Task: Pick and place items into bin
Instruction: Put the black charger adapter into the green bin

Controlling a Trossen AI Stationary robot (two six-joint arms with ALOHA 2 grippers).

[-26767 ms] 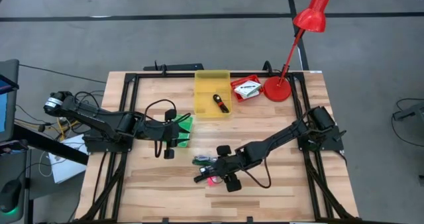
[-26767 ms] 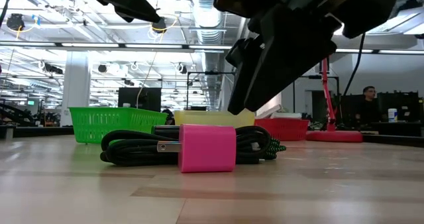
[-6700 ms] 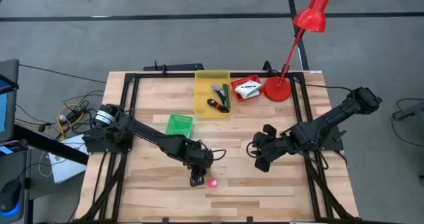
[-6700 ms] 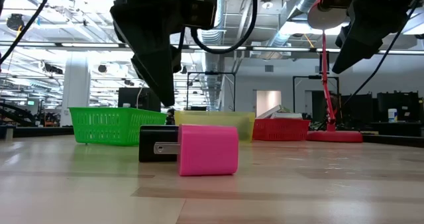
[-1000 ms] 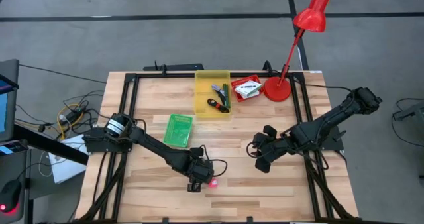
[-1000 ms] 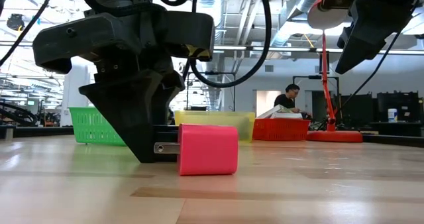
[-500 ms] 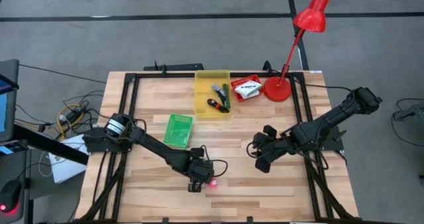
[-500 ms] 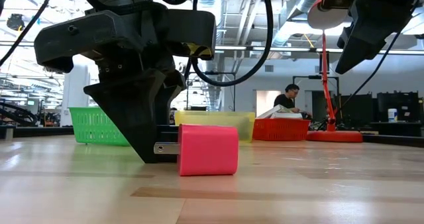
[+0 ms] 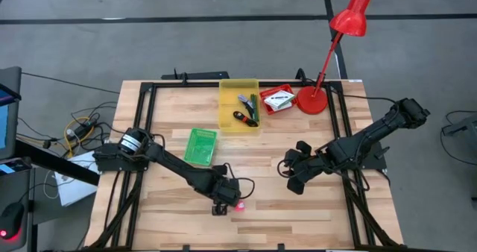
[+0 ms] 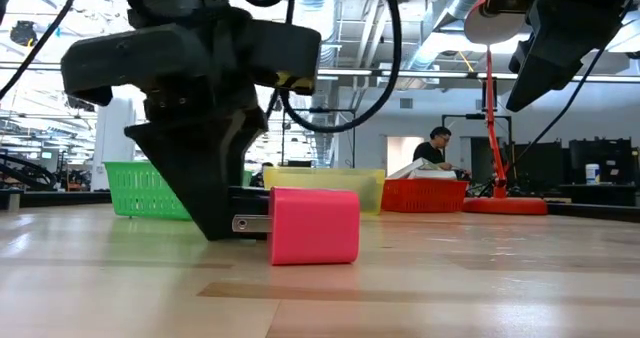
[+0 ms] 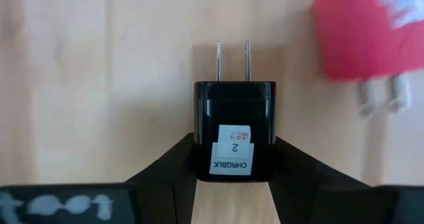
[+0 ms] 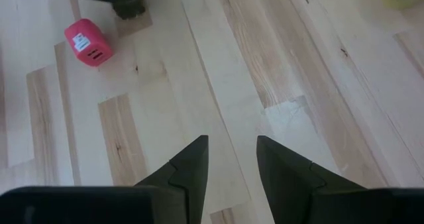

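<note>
Already the yellow bin (image 9: 238, 103) at twelve o'clock holds bundled cables, while two chargers wait at six o'clock. Left gripper (image 11: 233, 159) fingers (image 11: 171, 163) pinch the black charger (image 11: 233, 130) beside the pink charger (image 10: 314, 225); right gripper (image 12: 230, 159) hovers parted, empty, at three o'clock.
</note>
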